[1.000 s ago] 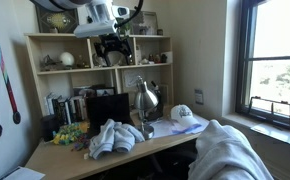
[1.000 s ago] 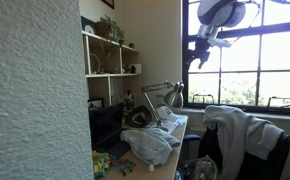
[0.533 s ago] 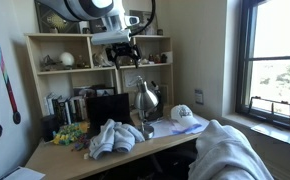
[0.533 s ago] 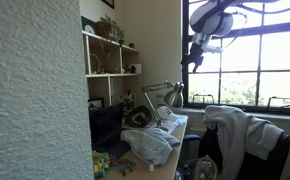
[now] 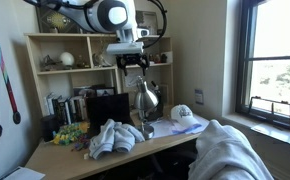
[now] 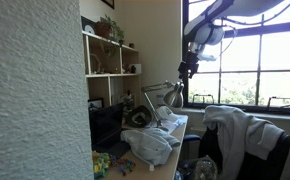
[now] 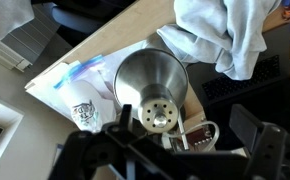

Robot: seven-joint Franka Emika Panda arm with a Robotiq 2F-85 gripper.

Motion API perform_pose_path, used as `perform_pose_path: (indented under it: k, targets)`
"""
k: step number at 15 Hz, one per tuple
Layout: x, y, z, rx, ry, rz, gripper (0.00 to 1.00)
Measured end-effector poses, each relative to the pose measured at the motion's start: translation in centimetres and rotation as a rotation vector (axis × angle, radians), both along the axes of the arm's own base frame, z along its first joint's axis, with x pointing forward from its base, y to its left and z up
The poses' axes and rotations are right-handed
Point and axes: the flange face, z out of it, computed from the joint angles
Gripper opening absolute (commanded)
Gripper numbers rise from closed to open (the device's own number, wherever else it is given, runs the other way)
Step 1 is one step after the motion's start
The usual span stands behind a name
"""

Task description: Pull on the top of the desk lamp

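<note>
So, hard to make out: the desk lamp (image 5: 145, 108) has a thin stem that partly gets lost in the clutter in the first exterior view. From the wrist view its shade (image 7: 151, 86) covers the stem and base mostly.
Cut off: in the wrist view the gripper (image 7: 182, 140) is just dark blurry shapes along the bottom edge, partly out of frame.
Pincer: the jaws are spread wide apart with nothing between them, and they aren't touching the lamp.
Gripper position: it hangs above the shade, at about 11 o'clock from it in an exterior view (image 5: 135, 66) and about 2 o'clock from it in an exterior view (image 6: 182, 72).
Lamp spot: it stands on the desk (image 5: 70, 156) in front of the shelf unit (image 5: 45, 40). The narrow neck of the shade points up at the wrist camera.
Neighbours: a white cap (image 5: 185, 115) sits at 4 o'clock of the shade, and a heap of pale cloth (image 5: 112, 138) at 8 o'clock.
Unclear: there's something red and white (image 7: 199, 136) just under the shade's neck, and I can't tell what it is.
Changed: the gripper has dropped lower and moved in over the lamp since half a second ago. The lamp, cap and cloth haven't budged.
</note>
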Motion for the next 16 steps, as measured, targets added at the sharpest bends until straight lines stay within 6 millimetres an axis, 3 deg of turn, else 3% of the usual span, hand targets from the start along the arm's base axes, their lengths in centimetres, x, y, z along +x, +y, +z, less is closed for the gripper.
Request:
perform_pose_path:
  k: [3,4,5,12,14,16]
  targets:
    - [1.6,-0.6,-1.0,0.007,-0.005,0.008,1.00]
    - [2.1,-0.8,-1.3,0.008,-0.008,0.009,0.93]
    - [2.6,-0.9,-1.5,0.011,-0.010,0.013,0.74]
    - [4.2,-0.5,-2.1,0.013,-0.011,0.031,0.20]
    - [4.3,-0.5,-2.2,0.013,-0.009,0.031,0.06]
    - [4.3,-0.7,-2.3,0.013,-0.008,0.029,0.06]
